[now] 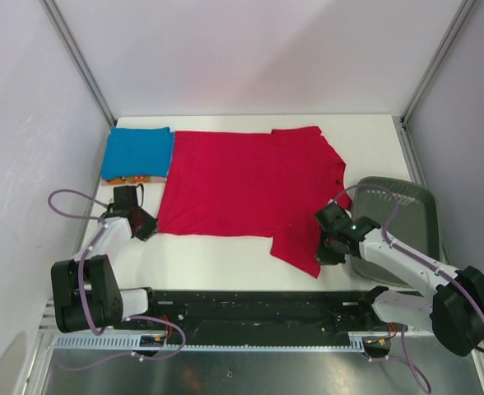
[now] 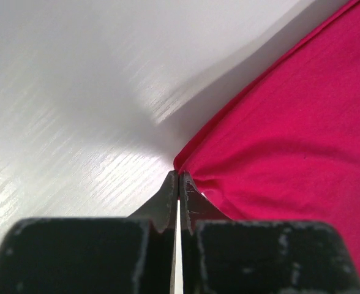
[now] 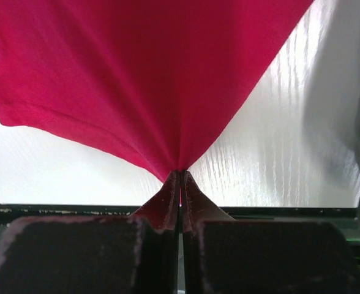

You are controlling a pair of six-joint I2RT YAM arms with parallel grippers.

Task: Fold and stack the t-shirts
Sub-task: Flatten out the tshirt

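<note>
- Left pincer (image 2: pixel 179 177) was closed tight on the hem corner of the red t-shirt (image 1: pixel 242 181), apparently to fold it.
- Right pincer (image 3: pixel 181 176) was closed tight on its near sleeve.

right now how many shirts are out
3: red shirt spread mid-table, blue shirt folded at the far left, orange shirt peeking from under it. Others may hide beneath.

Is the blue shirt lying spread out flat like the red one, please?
No, the blue shirt is folded into a compact rectangle at the far left, beside the spread-out red shirt.
</note>
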